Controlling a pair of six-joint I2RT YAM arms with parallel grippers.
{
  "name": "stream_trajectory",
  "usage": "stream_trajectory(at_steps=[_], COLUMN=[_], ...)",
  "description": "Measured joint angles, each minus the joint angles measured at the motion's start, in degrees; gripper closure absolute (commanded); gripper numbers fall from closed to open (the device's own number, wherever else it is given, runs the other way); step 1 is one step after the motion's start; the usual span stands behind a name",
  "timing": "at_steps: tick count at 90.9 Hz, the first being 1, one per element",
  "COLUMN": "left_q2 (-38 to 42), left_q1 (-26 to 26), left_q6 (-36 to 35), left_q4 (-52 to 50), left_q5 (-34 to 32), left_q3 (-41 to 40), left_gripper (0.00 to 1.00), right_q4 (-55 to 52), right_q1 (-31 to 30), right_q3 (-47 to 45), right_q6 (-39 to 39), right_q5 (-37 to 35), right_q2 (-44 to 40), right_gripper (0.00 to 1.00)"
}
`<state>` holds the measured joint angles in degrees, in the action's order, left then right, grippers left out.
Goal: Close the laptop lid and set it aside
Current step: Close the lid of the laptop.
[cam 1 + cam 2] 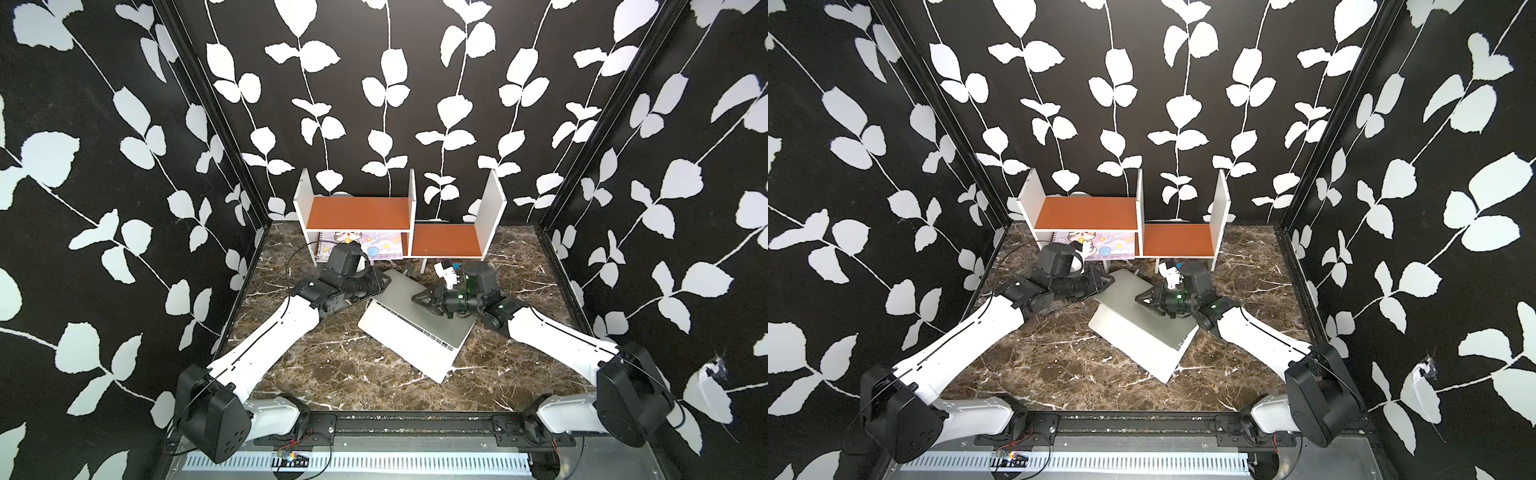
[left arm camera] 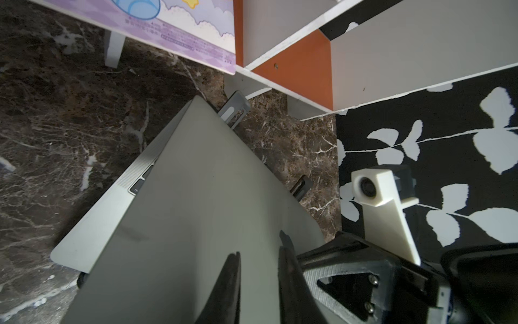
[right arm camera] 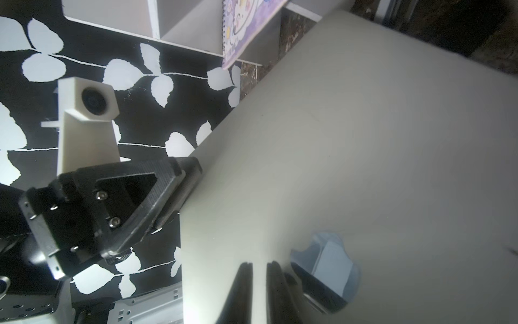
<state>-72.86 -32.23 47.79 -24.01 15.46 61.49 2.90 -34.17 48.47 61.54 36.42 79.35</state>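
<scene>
Reaching in from the left, the left gripper [image 1: 384,281] meets the lid [image 1: 397,289] at the corner nearest it, its fingers [image 2: 227,286] drawn close with only a thin gap between them; whether they pinch the edge cannot be told. Behind that gripper a cartoon notebook [image 1: 365,243] sits in the lower bay of a white shelf [image 1: 305,195] with orange boards. Just ahead of its tips lies the laptop [image 1: 409,353], set at an angle on the marble table [image 1: 332,374]. Its lid is tilted down over the base but not flat, with a strip of black keys [image 2: 139,185] showing beneath the lid's edge. Farther right, the right gripper [image 1: 417,298] lies low over the lid's outer face, fingers closed and holding nothing, pointing toward its partner. The logo [image 3: 325,269] shines just beside its fingertips. Whether those tips press the metal cannot be told.
</scene>
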Motion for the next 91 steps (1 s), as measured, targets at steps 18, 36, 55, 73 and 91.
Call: stream_trajectory(at_steps=[18,36,55,73,91], left_q2=[0.2,0.4,-0.6,-3.1,-6.4], left_q1=[0.0,0.0,0.0,0.0,0.0], left_q6=[-2.0,-3.3,-3.9,-4.4,-5.1], left_q4=[1.2,9.4,18.1,24.1,26.1], left_q5=[-1.4,-2.4,-2.4,-2.4,-2.4], left_q3=[-5.9,-13.6,-19.3,-20.7,-21.3], left_gripper=[0.78,0.78,0.77,0.77,0.77], right_q4=[0.3,2.6,6.0,7.2,3.8], right_q1=[0.0,0.0,0.1,0.4,0.8], right_q3=[-1.2,-3.1,-5.0,-7.5,-9.5], right_q6=[0.3,0.9,1.2,0.2,-4.4], right_q5=[0.9,1.2,1.0,-1.7,-9.4], right_q2=[2.5,3.7,4.0,2.6,-7.9], right_gripper=[0.86,0.86,0.85,0.84,0.78])
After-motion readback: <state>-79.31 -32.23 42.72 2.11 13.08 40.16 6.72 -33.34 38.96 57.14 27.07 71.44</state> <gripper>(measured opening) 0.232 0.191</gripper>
